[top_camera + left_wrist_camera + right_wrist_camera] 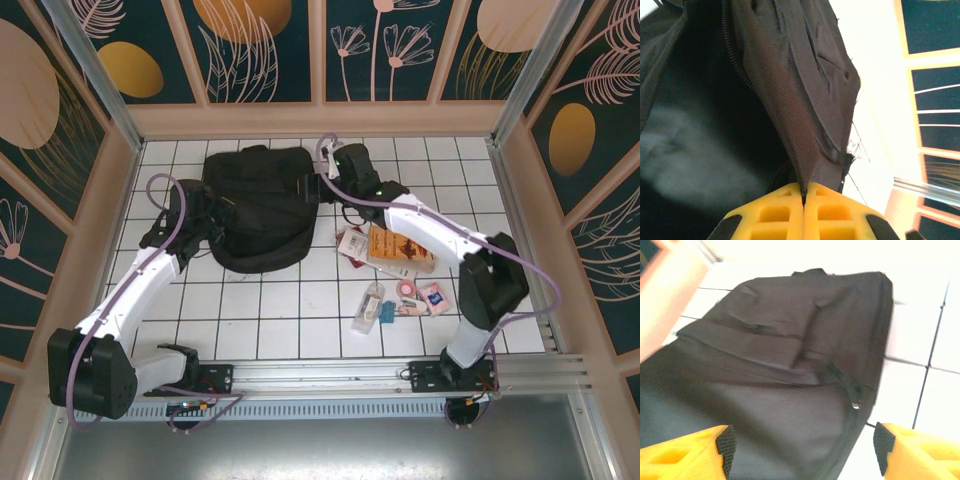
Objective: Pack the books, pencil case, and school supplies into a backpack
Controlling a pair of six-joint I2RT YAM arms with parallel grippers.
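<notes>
Plainly nothing had gone into the backpack (255, 205) yet; the job had got no further than opening the bag. The left gripper (803, 192) was clamped together on a fold of its black fabric, close to a zip line (732, 55). Off to that gripper's left I could see a dark hollow that looked like the inside of the bag, so I judged the mouth at least partly open. The right gripper (802, 452) hung over the other side of the backpack with its fingers (685, 450) wide apart and nothing between them. A small zip pull (856, 404) lay just ahead of it, toward its right finger. Everything to be packed lay on the white tiled worktop (300, 310), well apart from the left gripper and back behind the right one, toward the arm bases. Nearest were the orange book (398, 250) and the white book (352, 243) just beside it. Further back lay the pink tape roll (408, 288), the blue-and-white card (435, 296) and the clear packet (368, 308). Which piece was the pencil case I could not tell. All of it was left to do. As for hindrances, the right arm (440, 232) ran close past the books, and I reckoned the limp fabric would sag shut if the left gripper's pinch gave way.
</notes>
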